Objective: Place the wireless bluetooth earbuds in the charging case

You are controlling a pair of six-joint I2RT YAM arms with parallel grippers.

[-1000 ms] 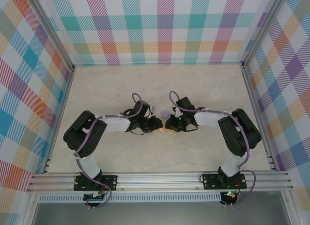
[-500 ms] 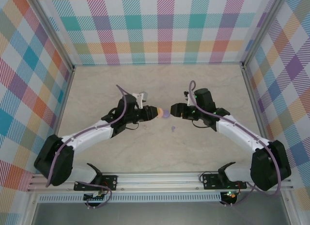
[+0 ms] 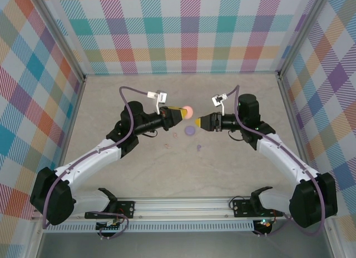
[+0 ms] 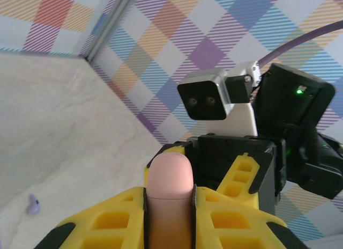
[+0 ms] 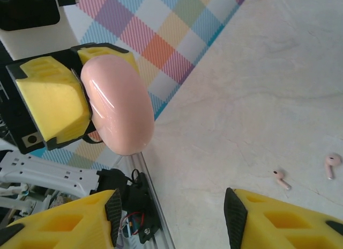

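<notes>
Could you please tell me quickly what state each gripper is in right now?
Left gripper: shut on the pink case.
Right gripper: open, holding nothing.

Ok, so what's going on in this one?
The left gripper is clamped on a pink charging case, holding it up off the table. The right gripper faces it, open and empty. Two pink earbuds lie loose on the table, with a purple case and a purple earbud nearby. No bud is in either gripper.
</notes>
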